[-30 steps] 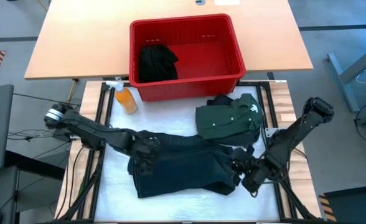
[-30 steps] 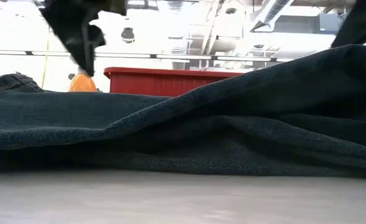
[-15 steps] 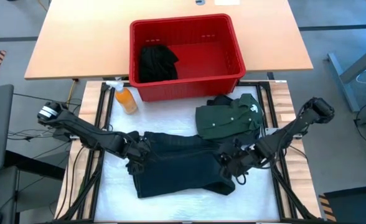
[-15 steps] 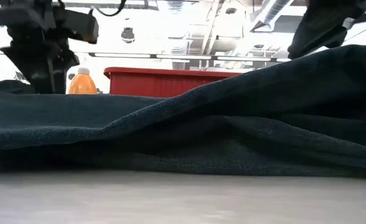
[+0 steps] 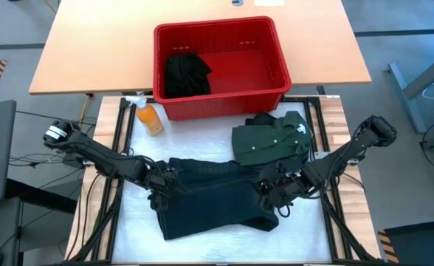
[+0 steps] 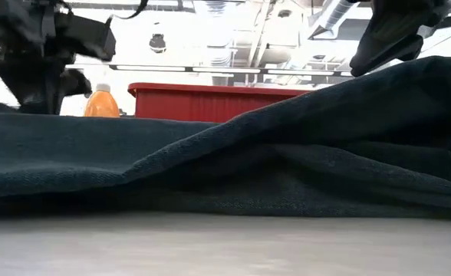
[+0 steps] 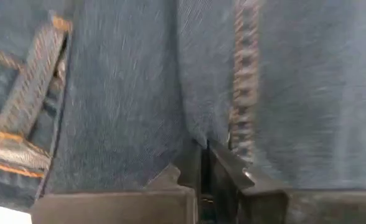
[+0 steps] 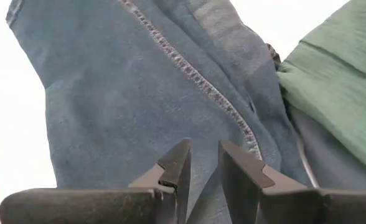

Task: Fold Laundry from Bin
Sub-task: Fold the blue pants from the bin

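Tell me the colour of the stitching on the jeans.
Orange-tan stitching on the blue jeans, clearest in the left wrist view.

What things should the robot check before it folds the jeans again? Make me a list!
1. Left tool pinching the jeans: ok, its fingers look nearly shut on denim by a seam.
2. Right tool gripping the jeans: not ok, it sits over the denim with a narrow gap and no cloth visibly between the fingers.
3. Jeans lying flat: not ok, the low view shows them humped up on one side.
4. Green shirt out of the way: cannot tell, it sits right beside the jeans' edge.
5. Orange spray bottle clear of the jeans: ok.
6. Red bin empty: not ok, a black garment is inside.
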Robot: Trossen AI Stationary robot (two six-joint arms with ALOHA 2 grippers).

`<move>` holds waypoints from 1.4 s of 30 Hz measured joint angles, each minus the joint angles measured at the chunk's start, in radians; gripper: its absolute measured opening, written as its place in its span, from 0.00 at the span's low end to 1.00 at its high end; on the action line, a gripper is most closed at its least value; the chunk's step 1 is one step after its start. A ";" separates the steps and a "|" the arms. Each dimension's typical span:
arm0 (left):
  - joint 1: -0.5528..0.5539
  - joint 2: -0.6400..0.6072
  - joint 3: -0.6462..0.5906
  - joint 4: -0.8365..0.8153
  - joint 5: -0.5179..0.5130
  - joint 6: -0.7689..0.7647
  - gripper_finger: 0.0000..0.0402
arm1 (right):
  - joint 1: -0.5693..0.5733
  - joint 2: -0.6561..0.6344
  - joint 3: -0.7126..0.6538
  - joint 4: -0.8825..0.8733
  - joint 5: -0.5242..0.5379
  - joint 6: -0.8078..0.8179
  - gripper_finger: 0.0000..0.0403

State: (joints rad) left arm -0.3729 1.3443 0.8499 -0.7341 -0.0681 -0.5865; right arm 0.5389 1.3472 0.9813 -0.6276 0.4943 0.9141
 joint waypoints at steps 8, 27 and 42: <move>0.035 -0.119 0.110 -0.037 -0.057 0.078 0.00 | -0.011 0.000 0.000 -0.004 0.002 -0.006 0.27; 0.341 -0.192 0.143 -0.251 -0.132 0.231 0.00 | 0.067 0.060 0.000 0.173 -0.023 0.004 0.27; 0.410 -0.060 0.183 -0.260 -0.163 0.317 0.22 | 0.315 0.186 0.000 0.275 0.111 0.247 0.27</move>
State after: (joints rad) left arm 0.0374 1.2842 1.0328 -0.9939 -0.2307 -0.2693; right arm 0.8543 1.5331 0.9813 -0.3530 0.6053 1.1609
